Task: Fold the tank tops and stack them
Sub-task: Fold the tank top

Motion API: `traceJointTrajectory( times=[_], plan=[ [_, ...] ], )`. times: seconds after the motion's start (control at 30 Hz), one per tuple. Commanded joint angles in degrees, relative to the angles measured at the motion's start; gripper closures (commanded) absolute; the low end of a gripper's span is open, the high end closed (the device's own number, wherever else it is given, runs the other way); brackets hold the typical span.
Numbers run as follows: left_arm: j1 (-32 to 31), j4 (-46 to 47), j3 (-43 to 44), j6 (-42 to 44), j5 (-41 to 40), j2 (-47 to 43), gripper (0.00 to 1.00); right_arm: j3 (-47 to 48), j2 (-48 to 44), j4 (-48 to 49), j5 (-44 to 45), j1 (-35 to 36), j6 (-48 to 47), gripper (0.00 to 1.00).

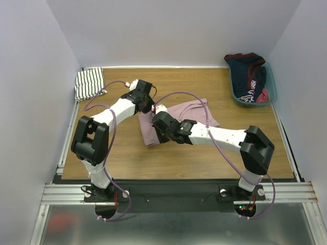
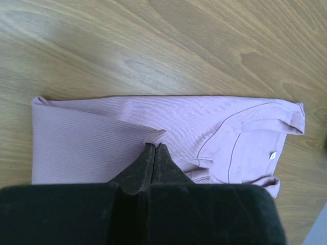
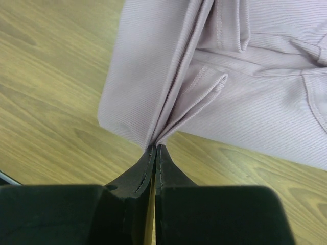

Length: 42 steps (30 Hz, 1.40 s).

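Note:
The pink-mauve tank top (image 1: 195, 116) lies partly folded on the middle of the table. My left gripper (image 1: 154, 108) is at its left end, shut on a raised fold of the pink cloth (image 2: 155, 138); the rest of the top (image 2: 214, 122) spreads flat below it. Right beside it, my right gripper (image 1: 155, 121) is shut on the bunched layered edge of the same top (image 3: 163, 127), lifting it just off the wood. The striped tank top (image 1: 89, 83) lies folded at the far left corner.
A teal basket (image 1: 272, 84) holding dark navy-and-red clothing (image 1: 250, 76) stands at the far right. Purple cables loop over both arms and across the pink top. Walls close in the table on three sides.

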Motion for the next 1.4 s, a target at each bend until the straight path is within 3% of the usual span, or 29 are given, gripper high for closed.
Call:
traceJointTrajectory(
  times=[0.0, 1.2, 1.27, 1.37],
  plan=[
    [-1.07, 0.59, 5.11, -0.90, -0.33, 0.84, 1.00, -1.51, -3.43, 1.63, 1.85, -1.43, 0.61, 0.96],
    [-7.75, -1.96, 28.05, -1.69, 0.99, 19.91, 1.00, -15.39, -13.45, 2.95, 2.03, -12.67, 1.13, 0.96],
    [-7.93, -0.30, 29.28, -0.91, 2.56, 21.84, 1.00, -16.53, -13.89, 3.30, 2.20, -14.60, 1.40, 0.91],
    [-7.93, 4.88, 28.94, 0.15, 5.55, 22.82, 0.73, -18.03, -14.51, 3.74, 4.13, -17.07, 1.84, 0.69]
  ],
)
